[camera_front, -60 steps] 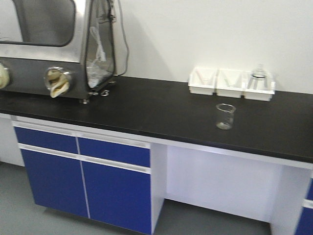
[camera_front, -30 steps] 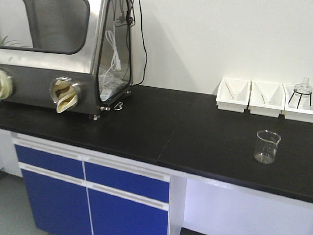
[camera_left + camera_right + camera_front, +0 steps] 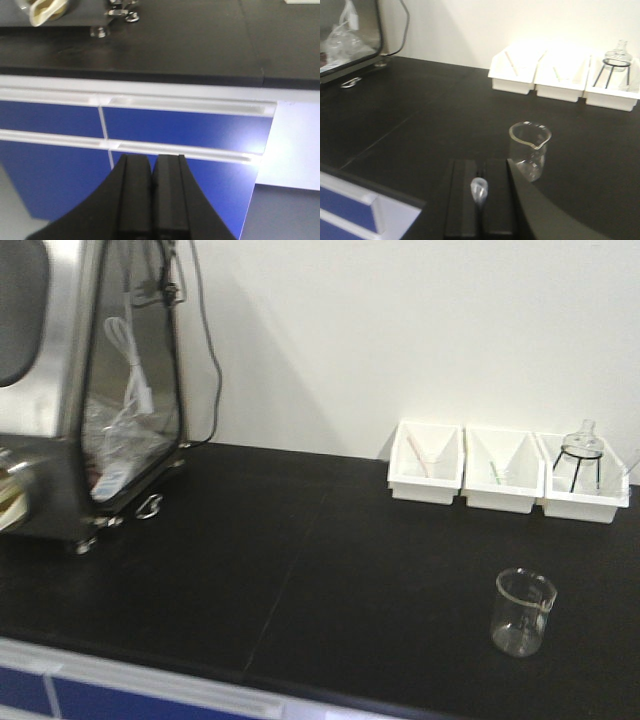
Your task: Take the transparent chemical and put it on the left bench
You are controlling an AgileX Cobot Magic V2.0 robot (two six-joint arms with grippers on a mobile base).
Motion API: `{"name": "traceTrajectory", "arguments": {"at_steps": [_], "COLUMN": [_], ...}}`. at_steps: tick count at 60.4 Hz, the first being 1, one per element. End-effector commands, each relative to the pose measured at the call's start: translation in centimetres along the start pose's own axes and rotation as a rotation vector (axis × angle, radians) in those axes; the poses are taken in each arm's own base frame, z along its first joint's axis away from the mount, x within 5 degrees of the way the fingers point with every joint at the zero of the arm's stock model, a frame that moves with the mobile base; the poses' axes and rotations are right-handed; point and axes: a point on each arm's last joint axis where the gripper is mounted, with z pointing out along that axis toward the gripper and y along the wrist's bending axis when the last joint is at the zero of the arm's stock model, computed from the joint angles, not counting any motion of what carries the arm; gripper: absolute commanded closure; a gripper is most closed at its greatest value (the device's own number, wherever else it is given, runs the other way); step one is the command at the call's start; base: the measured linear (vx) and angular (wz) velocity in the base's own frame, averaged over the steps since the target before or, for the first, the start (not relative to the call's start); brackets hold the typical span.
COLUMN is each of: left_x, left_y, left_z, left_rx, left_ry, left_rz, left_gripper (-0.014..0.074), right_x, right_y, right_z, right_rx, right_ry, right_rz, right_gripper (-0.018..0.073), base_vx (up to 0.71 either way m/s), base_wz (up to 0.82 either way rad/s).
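In the right wrist view my right gripper [image 3: 481,162] is shut on the transparent chemical [image 3: 479,190], a clear pipette. Its squeeze bulb sticks up between the two black fingers and the rest is hidden. The gripper hovers over the front of the black bench [image 3: 420,125], just left of an empty glass beaker [image 3: 530,150]. In the left wrist view my left gripper [image 3: 151,159] is shut and empty, held in front of the blue cabinet drawers [image 3: 175,130] below the bench edge. Neither gripper shows in the front view.
Three white trays [image 3: 427,480] stand at the back right by the wall, holding a red-tipped pipette [image 3: 414,452], a green-tipped pipette [image 3: 495,474] and a flask on a tripod [image 3: 580,445]. The beaker [image 3: 522,612] stands front right. A steel glove box [image 3: 60,390] fills the left.
The front view has closed in on the bench and swung right. The glove box has slid to the left edge, and the beaker and trays look larger and nearer.
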Motion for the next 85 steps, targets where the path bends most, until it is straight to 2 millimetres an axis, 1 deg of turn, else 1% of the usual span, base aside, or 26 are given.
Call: {"name": "traceTrajectory", "arguments": {"at_steps": [1,46,85], "left_x": [-0.28,-0.28,-0.28], "left_y": [0.01,0.01,0.01], "left_z": [-0.13,-0.13,-0.13], "left_rx": [-0.002,-0.002,-0.002], "left_ry": [-0.081,-0.081,-0.081], "left_rz": [-0.009,-0.009,-0.009], "left_gripper": [0.06,0.06,0.06], "right_x": [-1.56,-1.56,-1.55], "right_y": [0.34,0.34,0.33], "right_z": [-0.23,-0.23,-0.22], "right_rx": [-0.039,-0.039,-0.037], "right_ry": [-0.09,-0.09,-0.089], "right_rz": [-0.017,-0.017,-0.017], "right_gripper": [0.0562,0.0562,0.0562], "base_vx": [0.42,0.34,0.1], "base_wz": [-0.32,-0.32,-0.06]}}
